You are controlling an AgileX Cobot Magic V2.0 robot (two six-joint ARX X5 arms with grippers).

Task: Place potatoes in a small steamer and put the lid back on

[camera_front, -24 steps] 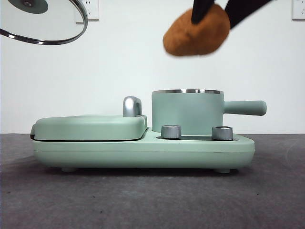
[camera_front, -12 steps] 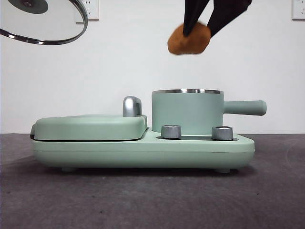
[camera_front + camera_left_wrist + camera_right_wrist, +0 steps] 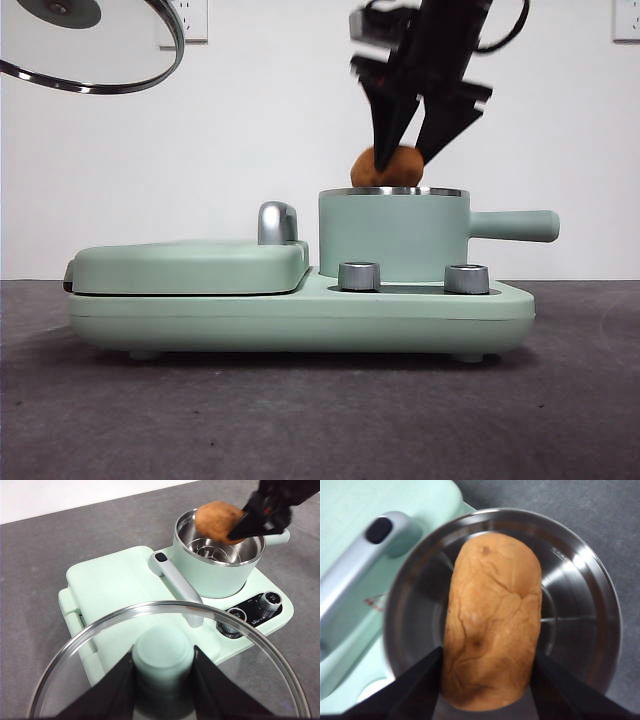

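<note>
My right gripper (image 3: 405, 158) is shut on the orange-brown potato (image 3: 388, 167) and holds it just above the steel rim of the mint-green small steamer (image 3: 393, 235). In the right wrist view the potato (image 3: 492, 620) hangs over the steamer's open mouth (image 3: 580, 600), between the two black jaws. The left wrist view shows the potato (image 3: 216, 521) over the pot (image 3: 210, 570). My left gripper (image 3: 162, 680) is shut on the knob of the glass lid (image 3: 90, 635), held high at the left (image 3: 120, 60), well away from the pot.
The steamer sits on the right end of a mint-green cooker base (image 3: 300, 315) with two steel dials (image 3: 360, 276). A flat hinged griddle cover (image 3: 190, 265) with a chrome handle (image 3: 277, 222) fills the left end. The pot's side handle (image 3: 515, 226) sticks out rightward.
My right gripper has come down with the potato from high above the pot to just over its rim. The lid in my left gripper has stayed where it was.
</note>
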